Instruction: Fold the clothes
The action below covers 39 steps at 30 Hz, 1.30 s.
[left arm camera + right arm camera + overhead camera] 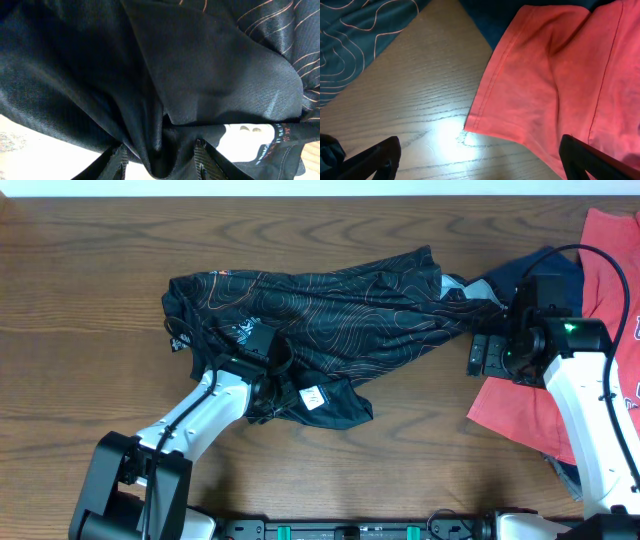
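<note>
Bunched black cloth fills the left wrist view: a fold of the jersey (150,75) hangs down between the two fingers of the left gripper (160,157). Its jaws stand partway apart around that fold; whether they press it tight I cannot tell. Fine orange contour lines run across the cloth further out (the small white lettering low on the garment is too blurred to read).

From above, this gripper sits in the jersey's near-left part. The jersey spreads crumpled across the middle of the tabletop (90,270), with one end towards the left edge and the other drawn out in a narrow stretch towards the right. A small white label (313,397) lies by its near hem.

The right gripper (480,165) — jaws wide apart, holding nothing — hangs over bare wood just beside the jersey's right end. One of its fingers stands over the hem of the red tee (555,80), which reaches the tabletop's right edge. A navy-blue garment (530,270) lies partly under the tee, right next to the jersey's right tip.
</note>
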Tool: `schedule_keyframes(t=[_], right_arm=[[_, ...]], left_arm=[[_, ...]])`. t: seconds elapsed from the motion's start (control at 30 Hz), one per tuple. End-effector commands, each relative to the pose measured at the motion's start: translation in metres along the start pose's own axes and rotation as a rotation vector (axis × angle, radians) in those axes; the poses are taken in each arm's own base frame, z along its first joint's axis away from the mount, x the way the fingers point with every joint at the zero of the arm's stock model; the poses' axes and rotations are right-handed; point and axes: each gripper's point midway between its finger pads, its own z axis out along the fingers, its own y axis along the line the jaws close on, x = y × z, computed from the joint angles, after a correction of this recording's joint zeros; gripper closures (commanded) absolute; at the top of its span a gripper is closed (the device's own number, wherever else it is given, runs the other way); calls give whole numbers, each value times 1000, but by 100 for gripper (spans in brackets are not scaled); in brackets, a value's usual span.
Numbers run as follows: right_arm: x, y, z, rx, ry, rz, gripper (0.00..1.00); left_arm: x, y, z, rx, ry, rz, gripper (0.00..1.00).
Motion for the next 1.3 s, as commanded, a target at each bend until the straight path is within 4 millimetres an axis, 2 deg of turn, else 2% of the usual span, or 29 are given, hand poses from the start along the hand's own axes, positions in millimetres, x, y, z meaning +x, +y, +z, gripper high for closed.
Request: schedule_keyframes(t=[0.0,0.27,0.33,0.4,0.5,0.63,0.73,0.87,1.0,1.13,1.27], right_arm=[[-2,-1,-4,-6,-12,18,1],[-2,-1,-4,-5,-12,18,1],[-2,-1,-4,-5,-12,18,1],[-2,-1,-4,-5,-12,18,1],[-2,-1,-4,-5,-12,18,1],[-2,-1,-4,-5,-11,17,1],[2,-2,-4,-2,6,16,1],[7,1,0,-16,28,16,1],[14,10,9,-67,57,47,1],[23,20,26,-119,78,53,1],[37,30,45,-179,101,54,1]], left_arm=[[5,7,7,-36,1,4,54],[11,10,19,-50,12,-11,55],[11,11,22,-57,18,-13,67],[12,12,22,-60,21,-13,91],[15,10,17,-43,39,29,94],[26,26,-12,-85,105,52,94],[29,48,-38,-113,117,61,94],[16,91,-72,-190,36,-63,94],[-9,120,-99,-154,-77,-177,94],[-27,144,-114,-94,-144,-354,94],[-30,152,-116,-53,-135,-375,94]])
